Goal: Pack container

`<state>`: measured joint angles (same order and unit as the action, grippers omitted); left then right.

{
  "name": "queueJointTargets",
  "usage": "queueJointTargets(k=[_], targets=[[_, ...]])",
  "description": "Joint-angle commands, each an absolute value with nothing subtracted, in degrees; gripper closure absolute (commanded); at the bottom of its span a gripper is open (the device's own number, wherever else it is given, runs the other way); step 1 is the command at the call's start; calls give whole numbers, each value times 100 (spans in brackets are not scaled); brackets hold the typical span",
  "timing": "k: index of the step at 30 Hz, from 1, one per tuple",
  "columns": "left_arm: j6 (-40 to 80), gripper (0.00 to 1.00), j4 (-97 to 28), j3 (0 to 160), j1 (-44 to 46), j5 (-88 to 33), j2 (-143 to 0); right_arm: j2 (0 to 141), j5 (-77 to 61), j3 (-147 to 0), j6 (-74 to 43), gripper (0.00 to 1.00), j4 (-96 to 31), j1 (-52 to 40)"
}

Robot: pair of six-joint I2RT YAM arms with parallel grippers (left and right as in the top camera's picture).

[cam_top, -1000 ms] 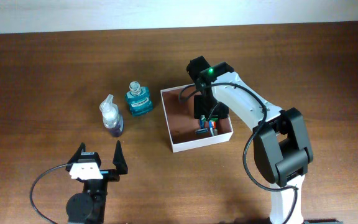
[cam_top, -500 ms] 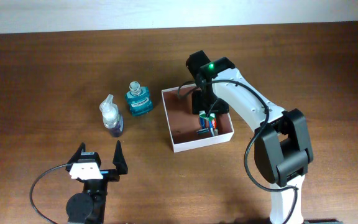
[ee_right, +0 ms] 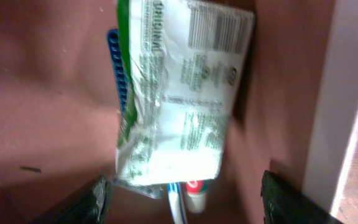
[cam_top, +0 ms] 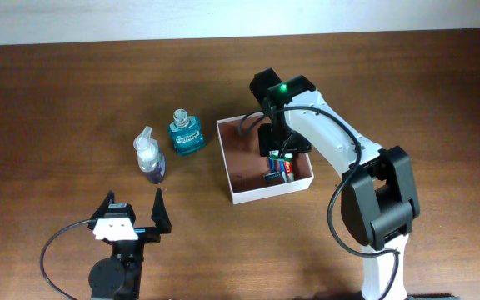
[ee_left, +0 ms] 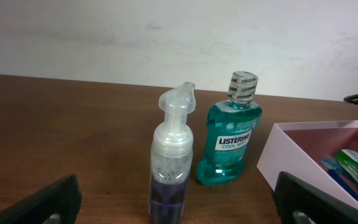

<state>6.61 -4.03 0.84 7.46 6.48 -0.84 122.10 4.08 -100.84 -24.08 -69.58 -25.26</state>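
The container [cam_top: 261,197] is a shallow square box with white walls and a pinkish-brown inside, right of the table's middle. In it lie a green-and-white packet [ee_right: 179,93], a blue comb [ee_right: 113,68], a toothbrush [ee_right: 178,208] and a small toothpaste tube [ee_right: 196,200]. My right gripper [cam_top: 277,152] hangs open and empty just above these items, inside the box's outline. My left gripper [cam_top: 132,208] is open and empty near the front left, facing a clear foam pump bottle [ee_left: 173,168] and a teal mouthwash bottle [ee_left: 232,140]. The box wall [ee_left: 291,155] shows at the right of the left wrist view.
The pump bottle [cam_top: 150,158] and the mouthwash bottle [cam_top: 186,133] stand upright side by side, left of the box, on the brown wooden table [cam_top: 73,100]. A pale wall runs along the table's far edge.
My right gripper has risen a little above the items lying in the box. The left arm and both bottles have not moved.
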Motion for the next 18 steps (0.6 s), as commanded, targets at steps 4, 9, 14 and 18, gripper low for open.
queueJointTargets(k=[4, 9, 14, 18], targets=[[569, 1, -392, 51, 718, 733, -34, 12217, 672, -10792, -2379, 30, -7284, -2504], [569, 1, -395, 51, 718, 733, -34, 12208, 873, -11448, -2272, 31, -7710, -2497], [569, 1, -392, 51, 718, 733, -34, 12206, 1186, -11841, -2274, 71, -8095, -2329], [569, 1, -392, 51, 718, 733, -34, 12206, 1063, -11852, -2294, 96, -8300, -2014]])
